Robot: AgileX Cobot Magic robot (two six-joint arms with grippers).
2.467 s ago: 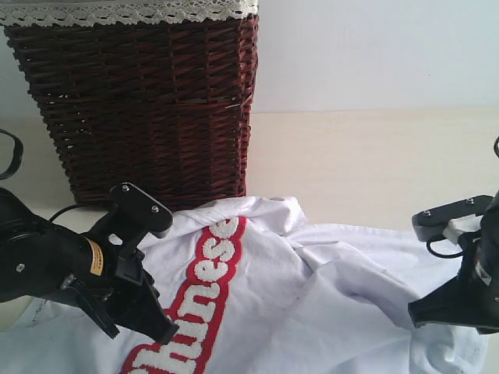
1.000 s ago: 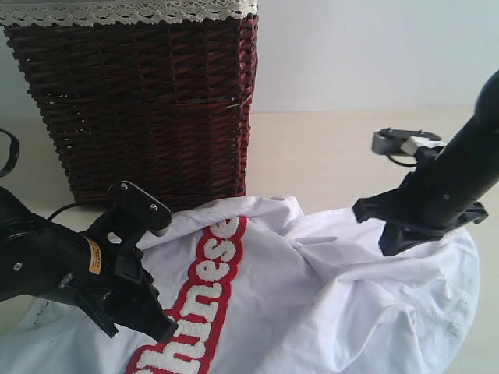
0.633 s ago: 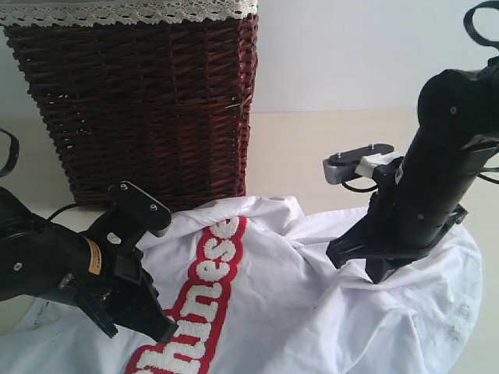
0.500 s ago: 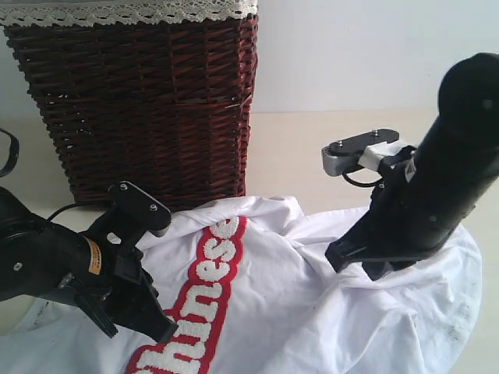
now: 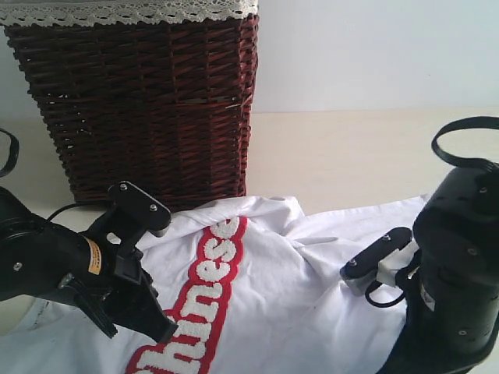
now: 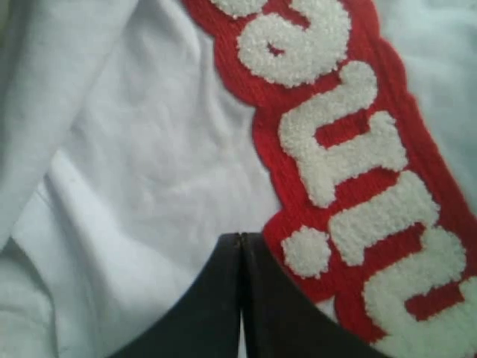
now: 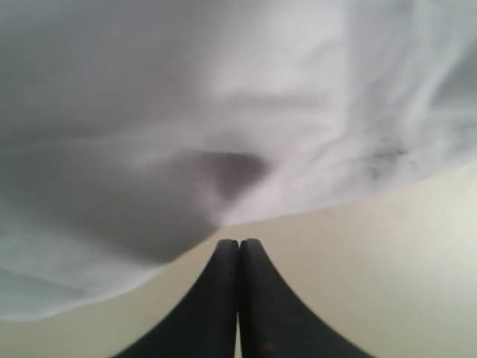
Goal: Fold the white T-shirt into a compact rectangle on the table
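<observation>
- Right arm (image 5: 456,265) has dropped from 3 o'clock to 5 o'clock; shirt (image 5: 273,304) lies flatter.
- Right gripper (image 7: 238,243) closed at hem (image 7: 298,212); hold unclear.
- Left gripper (image 6: 240,237) closed, beside lettering (image 6: 350,171).

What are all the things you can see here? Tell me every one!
T-shirt: one, white, spread rumpled on the table in front of the basket
lettering: one strip, fuzzy white outlined in red, running across the T-shirt
basket: one, dark brown wicker, standing on the table behind the T-shirt
lace trim: one, white, along the basket's top edge
table: one, pale beige, under everything
wall: one, pale grey-white, behind the table
left gripper: one, black, shut, tips on the T-shirt beside the lettering
right gripper: one, black, shut, tips at the T-shirt's edge, above bare table
</observation>
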